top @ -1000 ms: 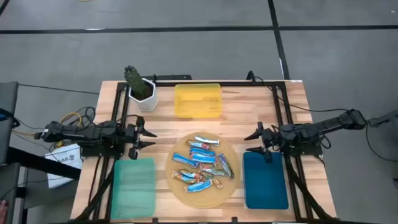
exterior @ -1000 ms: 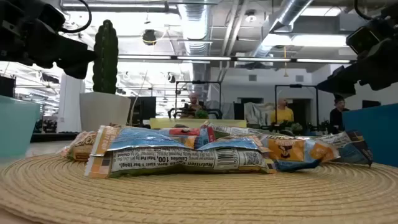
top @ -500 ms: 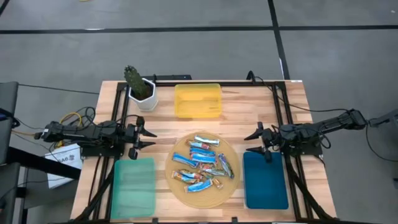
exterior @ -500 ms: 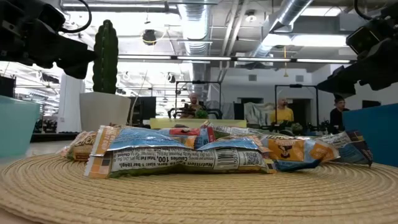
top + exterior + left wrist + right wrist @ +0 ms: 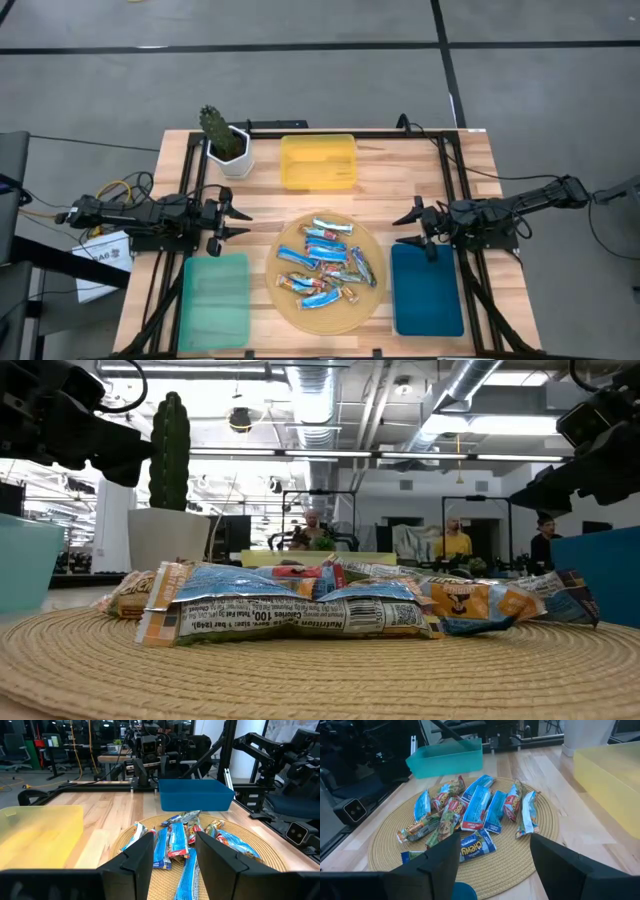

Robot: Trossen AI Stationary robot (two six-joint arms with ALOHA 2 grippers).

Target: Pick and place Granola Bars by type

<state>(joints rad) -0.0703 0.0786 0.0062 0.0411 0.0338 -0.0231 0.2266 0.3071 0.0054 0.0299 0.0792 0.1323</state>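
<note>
Bars [image 5: 326,263], about a dozen, lie on one mat [image 5: 290,305]; left hand [image 5: 243,222] and right hand [image 5: 400,230] gape, empty.

Bare wood between each gripper and the woven mat [image 5: 358,308], so both side approaches are open. Granola bars [image 5: 325,264] piled overlapping mid-mat. Potted cactus [image 5: 222,139] stands tall at the far left corner, beside the yellow tray [image 5: 318,161].

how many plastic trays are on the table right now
3. The yellow tray sits at the table's far edge beside the potted cactus; the green tray lies left of the woven mat, the blue tray right of it. None appears hidden.
</note>
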